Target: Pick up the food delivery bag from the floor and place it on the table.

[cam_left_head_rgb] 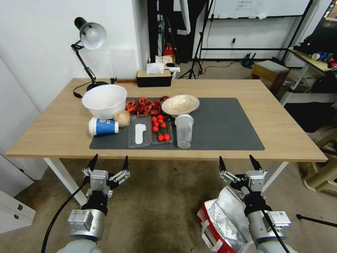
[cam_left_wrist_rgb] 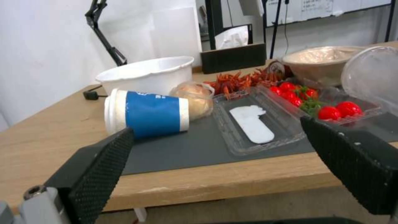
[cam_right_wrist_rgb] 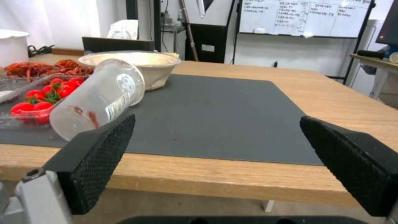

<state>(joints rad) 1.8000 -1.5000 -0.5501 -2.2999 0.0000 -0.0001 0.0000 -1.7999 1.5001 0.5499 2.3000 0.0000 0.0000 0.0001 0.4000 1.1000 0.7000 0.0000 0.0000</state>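
We hold our right gripper (cam_left_head_rgb: 240,162) and left gripper (cam_left_head_rgb: 108,163) wide open and empty, level with the near edge of the table (cam_left_head_rgb: 52,133). The food delivery bag (cam_left_head_rgb: 221,219) sits on the floor (cam_left_head_rgb: 158,211) at about five o'clock, under our right arm. We risk snagging its floppy foil lining, or setting it down at twelve o'clock onto the plastic cup (cam_left_head_rgb: 184,130) and cherry tomatoes (cam_left_head_rgb: 159,128).

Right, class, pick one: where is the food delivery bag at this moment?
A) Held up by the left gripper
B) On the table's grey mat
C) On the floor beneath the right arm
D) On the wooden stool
C: the food delivery bag lies on the floor under the right gripper, whose fingers are spread and empty, short of the table.
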